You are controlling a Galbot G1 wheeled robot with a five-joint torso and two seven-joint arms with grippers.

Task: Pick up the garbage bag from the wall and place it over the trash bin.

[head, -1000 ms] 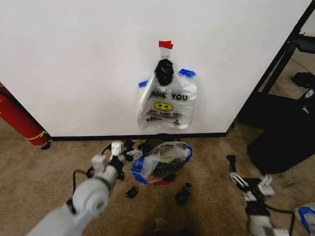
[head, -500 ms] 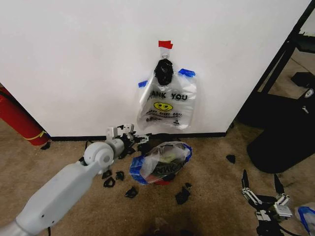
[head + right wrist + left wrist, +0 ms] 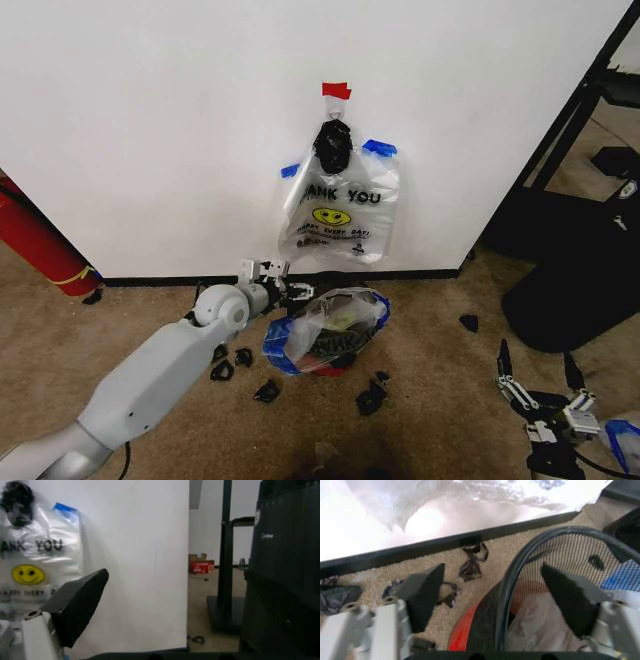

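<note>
Place: a robot test room or lab corner, not a home.
Wall: plain white wall [image 3: 150, 130] with black baseboard [image 3: 190, 280], a printed bag [image 3: 340, 215] taped up at 12 o'clock.
Floor: worn tan carpet [image 3: 430, 370] strewn with black scraps [image 3: 371, 397].
Equipment: black rack frame [image 3: 590, 100] at 2 o'clock, red cylinder [image 3: 35, 240] at 9 o'clock.

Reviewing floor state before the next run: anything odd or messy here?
Yes. Torn black scraps litter the carpet around the trash bin, whose bag sits bunched and lopsided. Left tool is open at its rim.
</note>
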